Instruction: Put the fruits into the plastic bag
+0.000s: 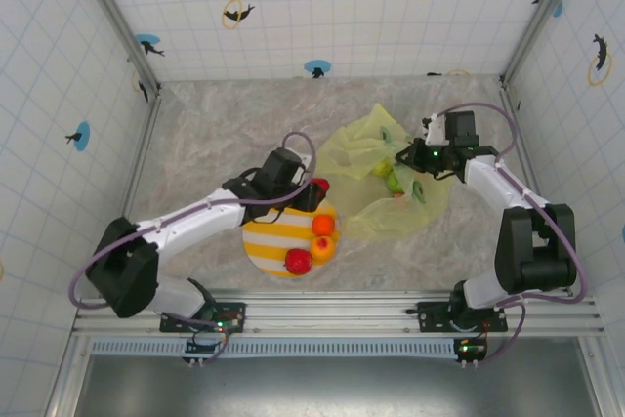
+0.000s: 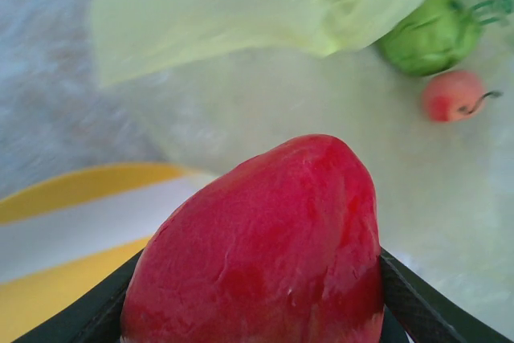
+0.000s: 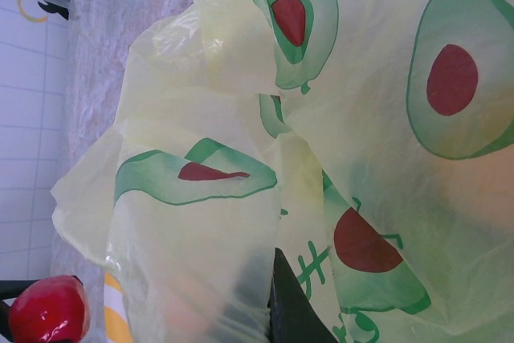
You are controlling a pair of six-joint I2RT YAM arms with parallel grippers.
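Note:
My left gripper [image 1: 312, 194] is shut on a red fruit [image 2: 257, 238], held just above the far edge of the striped plate [image 1: 269, 241]. Its dark fingers [image 2: 418, 303] press the fruit's two sides. The yellow-green plastic bag [image 1: 376, 158] with avocado prints lies to the right. My right gripper [image 1: 404, 157] is shut on the bag's upper edge and lifts it. In the right wrist view one dark finger [image 3: 293, 311] shows against the film [image 3: 201, 222]. Two green fruits [image 2: 430, 34] and a pinkish one [image 2: 451, 95] lie in the bag. Two orange fruits [image 1: 323, 226] and a red one [image 1: 299, 261] rest on the plate.
The marble tabletop [image 1: 205, 134] is walled by tiled panels on three sides. The plate sits near the front edge, between the two arm bases. The right arm's elbow [image 1: 532, 241] stands at the right side.

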